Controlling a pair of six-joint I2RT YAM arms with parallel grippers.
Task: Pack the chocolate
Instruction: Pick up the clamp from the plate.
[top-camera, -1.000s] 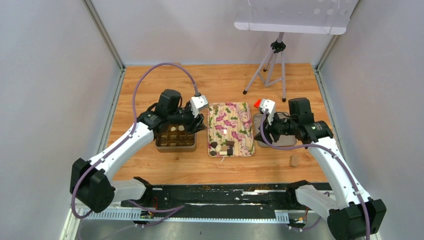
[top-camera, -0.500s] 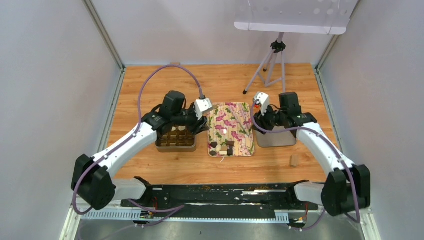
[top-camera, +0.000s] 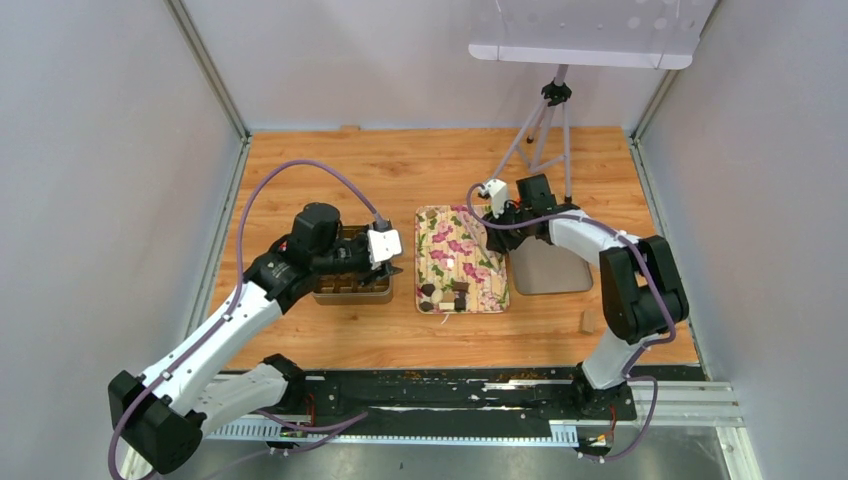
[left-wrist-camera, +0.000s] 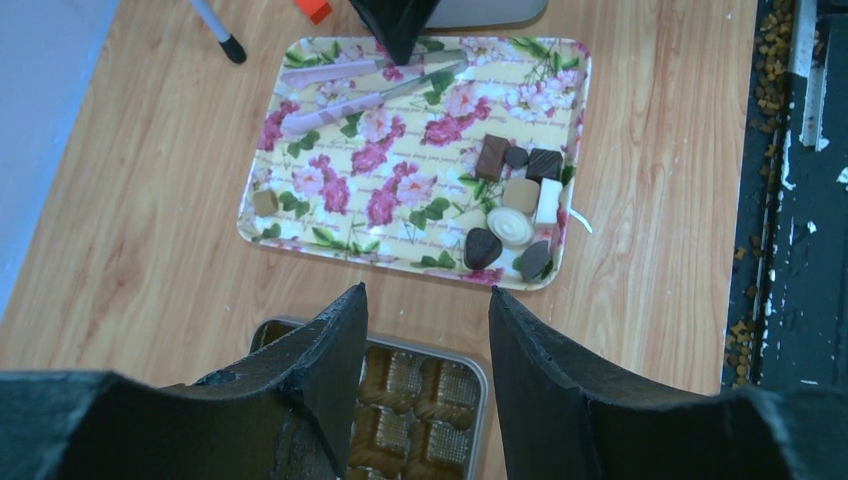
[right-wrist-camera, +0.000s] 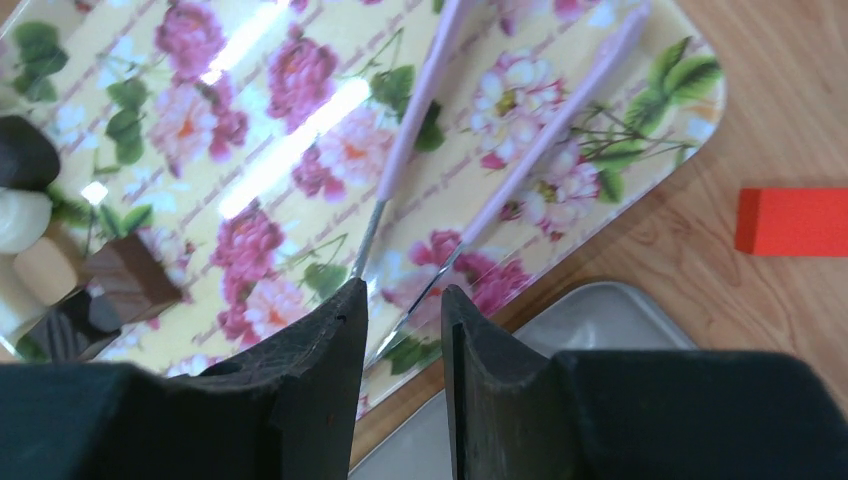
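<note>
Chocolate (left-wrist-camera: 510, 205) lies bunched at one end of a floral tray (left-wrist-camera: 330, 215): dark brown, cream and tan pieces, round, square and heart-shaped, packed close together. They sit ahead of the left jaws and slightly to their right, and off to the far left of the right jaws. One lone tan piece (left-wrist-camera: 265, 202) rests apart from the bunch, ahead of the left jaws and to their left, near the tray's rim. The left jaws are spread with nothing between them, hanging above the corner of a metal tin (left-wrist-camera: 425, 385) lined with gold cups, which lies directly beneath them. The right jaws stand low over the tray's other end with only a narrow gap between them. Pink-handled tweezers (right-wrist-camera: 550, 130) lie on the tray ahead of them, their metal tips reaching right up to the jaws and one tip running into the gap; whether it is pinched cannot be told. A grey lid (right-wrist-camera: 600, 320) lies just below and right of these jaws, and a red block (right-wrist-camera: 793, 221) sits ahead to their right on the wooden desk (right-wrist-camera: 760, 100).
</note>
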